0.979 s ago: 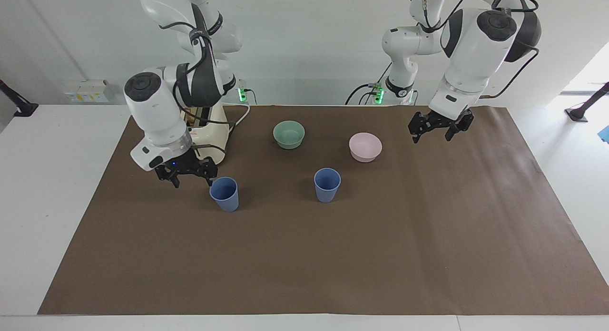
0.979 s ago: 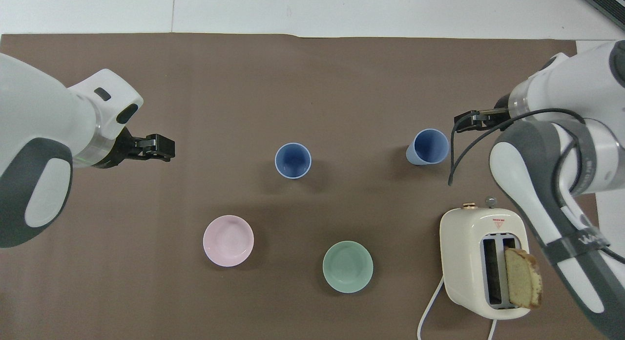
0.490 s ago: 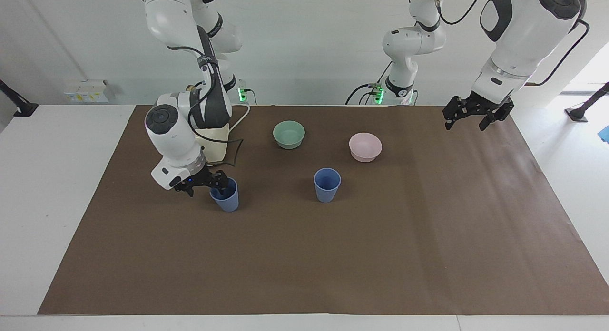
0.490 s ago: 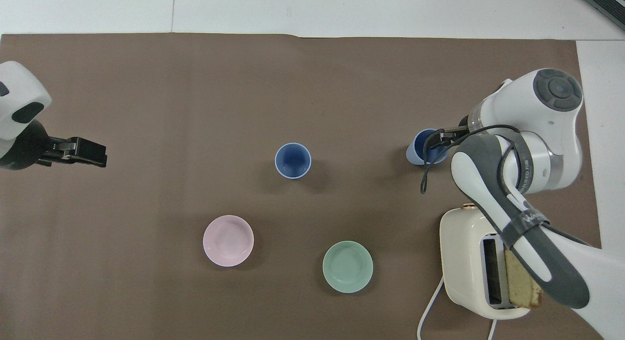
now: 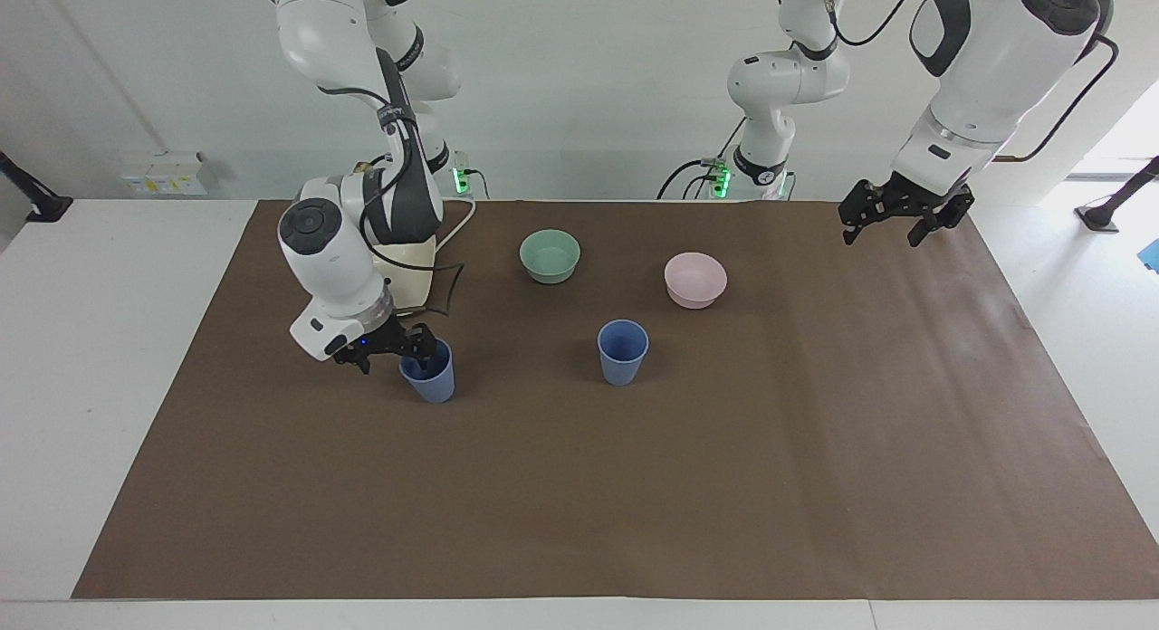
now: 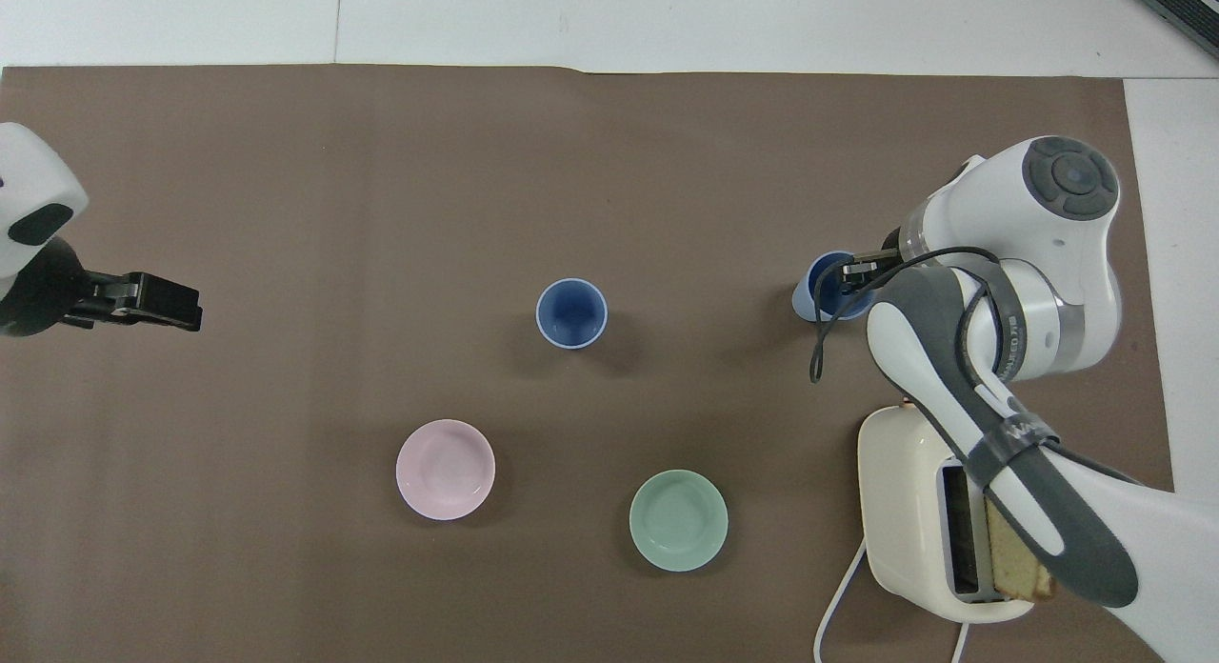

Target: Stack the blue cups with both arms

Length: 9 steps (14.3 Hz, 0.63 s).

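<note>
A: At the right arm's end, what grips the tilted blue cup [image 5: 429, 377]?
B: The right gripper [image 5: 395, 348], one finger inside, apparently pinching the rim.
A: The rest?
B: The left gripper [image 5: 892, 221] hangs open; the second blue cup [image 5: 622, 351] stands mid-mat.

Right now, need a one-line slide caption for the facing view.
Right gripper at rim of one blue cup; second blue cup stands apart; left gripper waits raised.

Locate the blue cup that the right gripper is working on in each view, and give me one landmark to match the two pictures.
Facing view: the blue cup stands toward the right arm's end of the brown mat, with the right gripper at its rim.
Overhead view: the same cup shows partly under the right gripper.
Shared landmark: the cream toaster, nearer to the robots than this cup.
</note>
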Each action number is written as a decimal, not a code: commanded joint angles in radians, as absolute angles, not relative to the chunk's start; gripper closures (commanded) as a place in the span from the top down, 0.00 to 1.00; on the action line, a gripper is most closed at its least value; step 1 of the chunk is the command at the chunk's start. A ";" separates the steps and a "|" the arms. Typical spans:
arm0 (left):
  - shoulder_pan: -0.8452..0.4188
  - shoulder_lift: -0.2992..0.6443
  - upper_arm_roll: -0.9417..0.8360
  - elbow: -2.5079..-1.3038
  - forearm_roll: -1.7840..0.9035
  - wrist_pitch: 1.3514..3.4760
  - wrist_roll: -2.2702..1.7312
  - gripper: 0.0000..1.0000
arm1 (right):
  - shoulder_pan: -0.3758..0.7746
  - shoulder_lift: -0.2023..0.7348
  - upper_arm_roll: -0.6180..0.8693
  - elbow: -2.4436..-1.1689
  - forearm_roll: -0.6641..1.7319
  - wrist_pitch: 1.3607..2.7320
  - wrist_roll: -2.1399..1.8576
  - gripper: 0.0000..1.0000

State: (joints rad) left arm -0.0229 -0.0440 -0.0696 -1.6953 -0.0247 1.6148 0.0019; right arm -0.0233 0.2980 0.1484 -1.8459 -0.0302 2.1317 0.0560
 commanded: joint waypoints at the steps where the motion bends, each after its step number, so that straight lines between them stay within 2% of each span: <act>1: -0.041 -0.066 -0.049 -1.709 -0.034 1.601 0.015 1.00 | -0.023 0.279 0.150 -1.868 -0.017 2.154 0.040 0.00; 6: -0.029 -0.094 -0.031 -1.628 -0.032 1.548 0.020 1.00 | 0.015 0.290 0.149 -1.798 -0.017 2.119 0.054 0.00; 9: -0.029 -0.094 -0.031 -1.565 -0.026 1.471 0.020 1.00 | 0.058 0.287 0.152 -1.677 -0.015 1.981 0.156 0.00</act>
State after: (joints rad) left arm -0.0227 -0.0957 -0.0396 -1.6006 -0.0247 1.5176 0.0066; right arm 0.0323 0.2929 0.1490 -1.7591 -0.0277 2.0716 0.0947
